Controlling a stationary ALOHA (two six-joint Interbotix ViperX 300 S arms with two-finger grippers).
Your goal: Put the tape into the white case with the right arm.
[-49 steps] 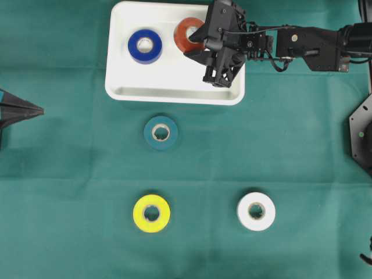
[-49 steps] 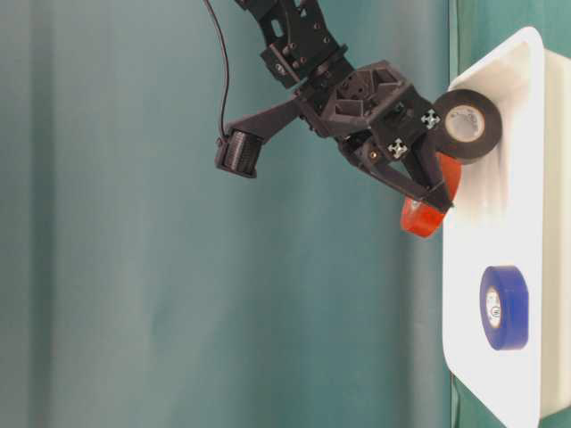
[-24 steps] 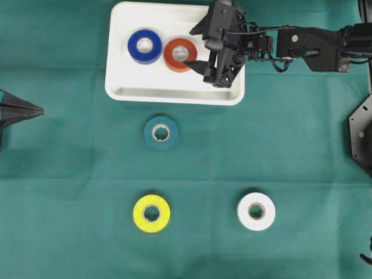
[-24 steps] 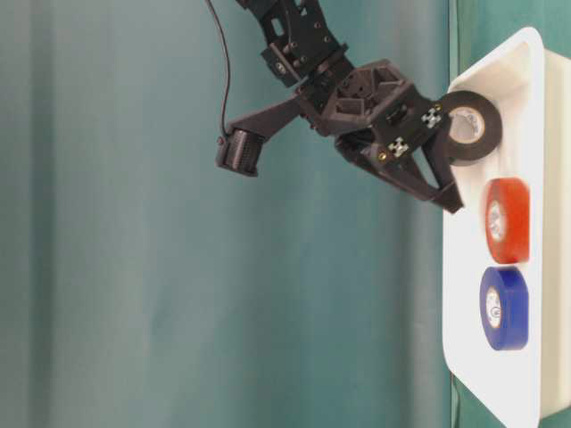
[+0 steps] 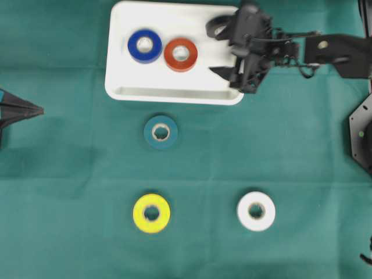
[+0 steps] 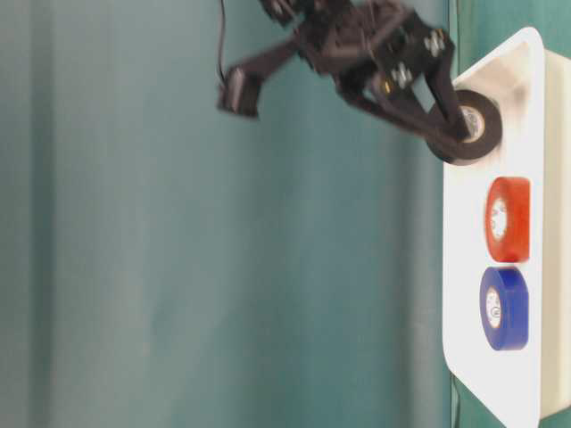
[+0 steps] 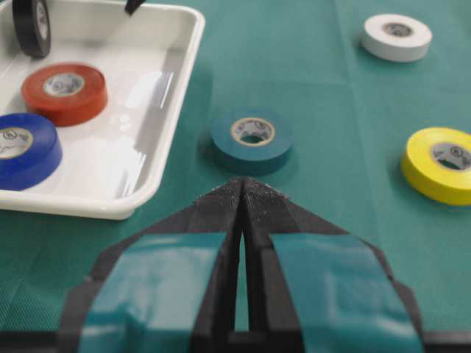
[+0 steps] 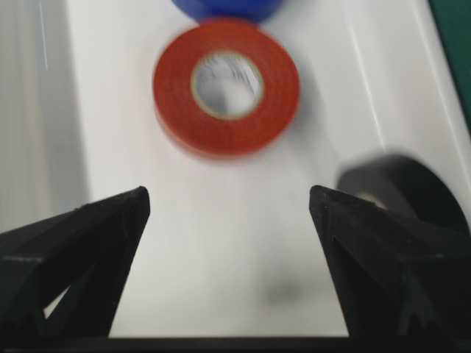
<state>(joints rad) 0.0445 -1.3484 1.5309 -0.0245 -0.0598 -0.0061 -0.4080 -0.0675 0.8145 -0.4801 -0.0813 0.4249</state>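
A: Status, L to R?

B: Left gripper point(image 7: 241, 220) parked at the left edge, jaws pressed together, holding nothing. White case point(image 5: 125, 92) top centre: blue roll point(image 5: 145, 45), then red roll point(image 5: 181, 54), both flat on the floor, close but I can't tell if touching. Black roll point(image 7: 33, 26) stands on edge at the right end. Right gripper point(image 5: 232, 55) over that end, jaws spread wide, nothing between them.

A: Outside the case?

B: 3 on the cloth: teal roll point(image 5: 161, 132) just below the case, yellow roll point(image 5: 151, 213) and white roll point(image 5: 256, 211) lower down, well apart.

A: How will they handle?

B: My guess: light, stiff rings on a card core, sides smooth-ish, not fragile. Best hold is 1 finger down the core and 1 outside pinching the wall, or squeeze across the outer diameter. On edge they could roll, so I'd set them flat.

A: Any diffs btw views?

B: Overhead shows all 3 loose rolls and both arms, but the arm nearly hides the black roll. Table-level cam shows it clearly, plus the right gripper lifted off the case floor; blurry though. Right wrist cam shows the empty gap between its fingers point(image 8: 85, 243), red roll beyond. Left wrist cam shows the left jaws.
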